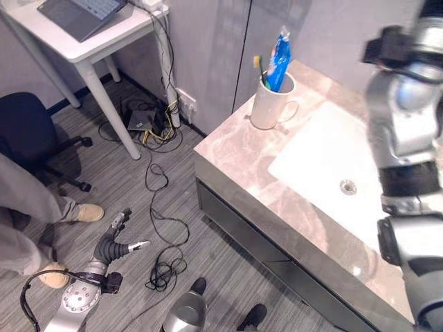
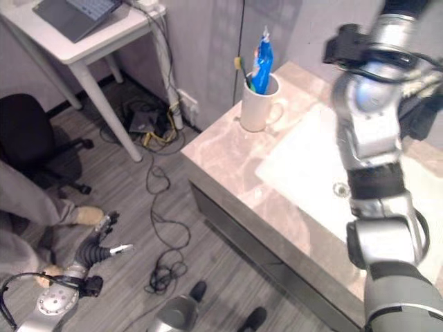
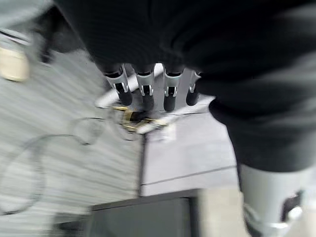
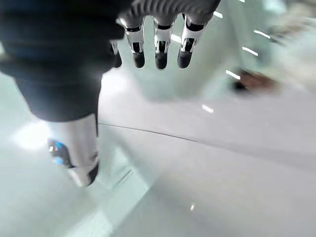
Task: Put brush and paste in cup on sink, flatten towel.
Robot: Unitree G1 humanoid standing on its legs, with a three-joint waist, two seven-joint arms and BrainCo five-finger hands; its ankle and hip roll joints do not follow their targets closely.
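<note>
Cup: we find a white mug (image 1: 271, 104) standing upright on the marble counter (image 1: 235, 159), upper centre of the frame, just beside the far left corner of the basin.
Brush: we see a toothbrush (image 1: 259, 70) standing in the cup, head upward, leaning toward the left rim.
Paste: a blue tube (image 1: 279, 61) stands in the same cup, upright, touching the brush and rising above it.
Sink: the white basin (image 1: 325, 173) is sunk into the counter, right of centre, with its drain (image 1: 348, 186) visible.
Towel: we cannot place it from these views.
Left hand: the left hand (image 1: 119, 243) hangs low at the lower left of the frame, over the grey striped floor (image 1: 208, 249) and well apart from the counter; in its wrist view its fingers (image 3: 143, 91) are relaxed and nearly straight, grasping nothing.
Right hand: the right arm rises along the right edge of the frame; in its wrist view the right hand (image 4: 69, 64) is released, fingers (image 4: 160, 44) extended and holding nothing.
Surroundings: a white desk (image 1: 104, 41) carrying a laptop (image 1: 83, 14) stands at upper left; a dark chair (image 1: 28, 138) is at the left edge; a person's trouser leg and shoe (image 1: 88, 213) show at the left; loose cables (image 1: 163, 207) lie on the floor.
</note>
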